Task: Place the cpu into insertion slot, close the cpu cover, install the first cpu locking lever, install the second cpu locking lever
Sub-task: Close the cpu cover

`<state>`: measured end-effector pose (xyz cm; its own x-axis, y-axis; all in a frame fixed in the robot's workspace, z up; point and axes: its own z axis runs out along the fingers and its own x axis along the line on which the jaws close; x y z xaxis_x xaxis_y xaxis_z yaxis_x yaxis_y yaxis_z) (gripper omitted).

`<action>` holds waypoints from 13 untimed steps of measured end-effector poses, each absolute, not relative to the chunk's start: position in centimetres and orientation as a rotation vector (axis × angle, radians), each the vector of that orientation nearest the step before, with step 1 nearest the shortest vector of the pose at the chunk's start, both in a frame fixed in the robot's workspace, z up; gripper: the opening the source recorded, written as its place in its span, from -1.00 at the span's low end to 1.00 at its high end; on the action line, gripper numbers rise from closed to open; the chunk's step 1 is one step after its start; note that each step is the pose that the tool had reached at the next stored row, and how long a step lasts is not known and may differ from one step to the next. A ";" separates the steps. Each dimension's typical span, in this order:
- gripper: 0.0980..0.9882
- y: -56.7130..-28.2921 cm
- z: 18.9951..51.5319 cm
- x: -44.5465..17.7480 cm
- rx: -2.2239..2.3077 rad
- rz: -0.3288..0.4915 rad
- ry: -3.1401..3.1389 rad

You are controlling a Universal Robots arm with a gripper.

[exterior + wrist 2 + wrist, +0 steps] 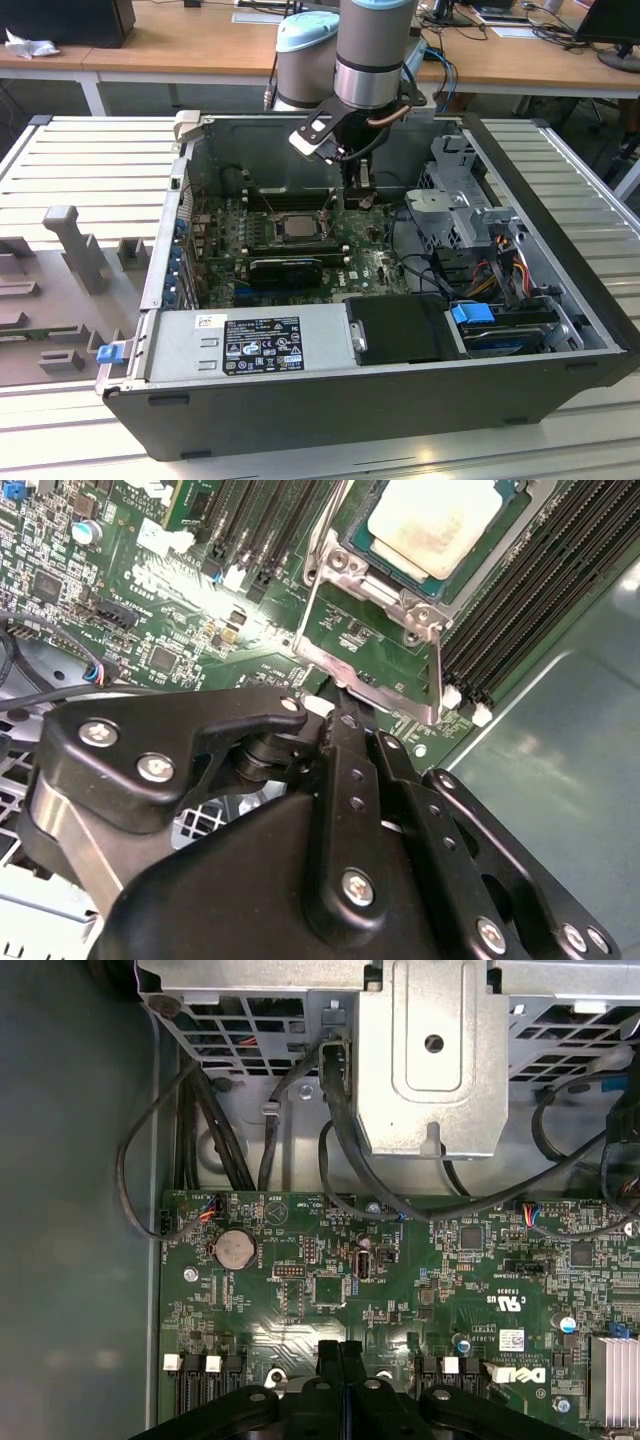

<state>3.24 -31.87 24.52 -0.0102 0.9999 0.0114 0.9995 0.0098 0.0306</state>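
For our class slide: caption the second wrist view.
The gripper beside the lowered cpu cover, cpu seated in its window.

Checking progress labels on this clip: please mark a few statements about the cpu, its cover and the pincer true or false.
1. The pale beige square cpu lies framed by the silvery metal cpu cover. True.
2. The black pincer holds the cpu. False: its tips sit beside the cover's corner, off the cpu.
3. The pincer is spread wide. False: its fingers are together.
4. A round silver coin battery sits on the green circuit board. True.
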 end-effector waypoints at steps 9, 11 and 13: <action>-0.98 -31.9 24.5 3.0 2.201 0.047 2.223; -0.98 -31.9 24.5 2.9 2.201 0.047 2.223; -0.98 -31.9 24.5 2.9 2.201 0.046 2.223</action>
